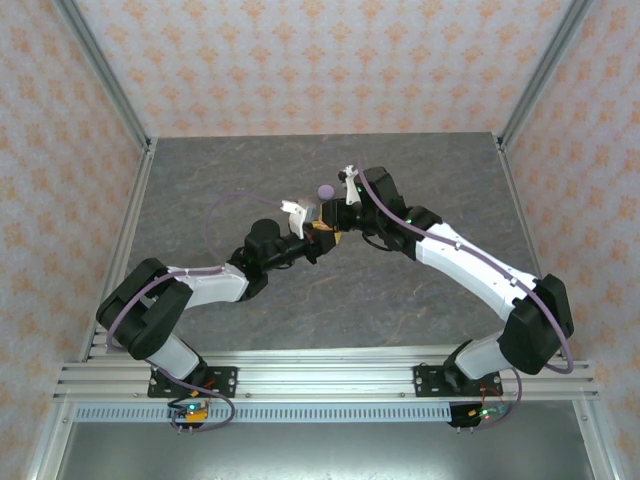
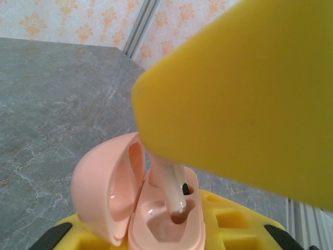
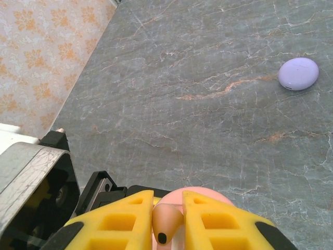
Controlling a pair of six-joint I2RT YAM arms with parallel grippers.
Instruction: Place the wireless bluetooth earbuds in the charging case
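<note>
A pale pink charging case stands open with its lid swung to the left. My left gripper is shut on the case's base, its yellow fingers on either side. My right gripper is shut on a pale pink earbud, directly over the case. From under the right gripper's yellow finger the earbud's stem points down, its tip at the mouth of a socket in the case. In the top view both grippers meet at mid-table.
A closed lilac case lies on the grey marbled table, just beyond the grippers. Metal frame posts and patterned walls close in the table's sides and back.
</note>
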